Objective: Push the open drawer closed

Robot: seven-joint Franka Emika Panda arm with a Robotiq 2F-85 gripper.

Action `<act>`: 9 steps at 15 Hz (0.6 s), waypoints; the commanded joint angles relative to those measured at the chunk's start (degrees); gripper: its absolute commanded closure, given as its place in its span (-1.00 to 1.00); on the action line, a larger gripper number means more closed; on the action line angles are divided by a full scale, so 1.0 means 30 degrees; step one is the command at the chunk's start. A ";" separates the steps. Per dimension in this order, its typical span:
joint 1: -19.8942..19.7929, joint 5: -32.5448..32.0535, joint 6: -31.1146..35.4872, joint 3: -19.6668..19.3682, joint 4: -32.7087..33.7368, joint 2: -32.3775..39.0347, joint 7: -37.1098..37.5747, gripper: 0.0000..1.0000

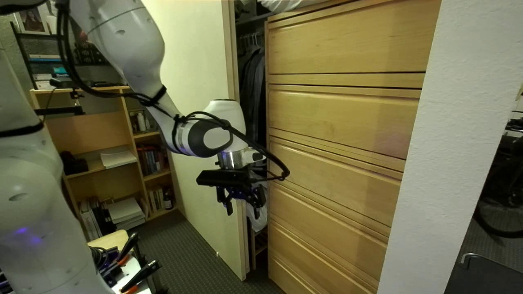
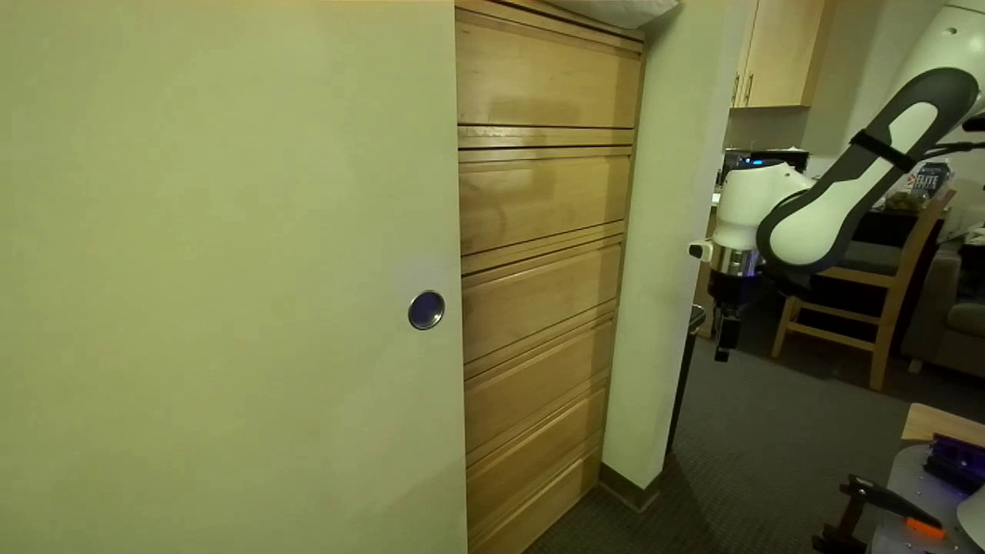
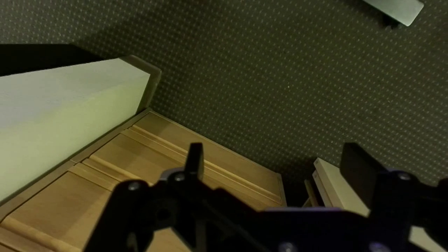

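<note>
In an exterior view: a stack of blond wooden drawer fronts (image 1: 339, 122) takes up the right, between a cream door panel (image 1: 196, 61) on the left and a white wall (image 1: 457, 134) on the near right. The one the task means is presumably among them; all look flush, so which cannot be told. Claw (image 1: 243, 210) hangs left of the fronts, its fingers (image 1: 229, 209) spread, nothing between them.

In an exterior view: fronts mid-scene, claw edge-on at right, apart from the wood. No box juts out; closing looks done, any remaining gap too small to tell.

Wrist view: fingers wide apart over dark carpet (image 3: 262, 87); fronts at lower left.

Handling (judged): rigid, not fragile, smooth enough for a touch to skid; likely some weight, more if loaded. No handles visible, so nothing to pinch. If a push remains, bring the fingers together and press at mid-width; off-centre force may make it bind.
</note>
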 commanded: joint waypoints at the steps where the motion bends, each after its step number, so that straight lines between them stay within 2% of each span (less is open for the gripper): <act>1: 0.0090 0.1316 -0.1292 -0.0136 -0.0245 -0.1527 -0.1111 -1.00; 9: 0.0213 0.1679 -0.4761 -0.0472 0.0014 -0.3705 -0.0827 -1.00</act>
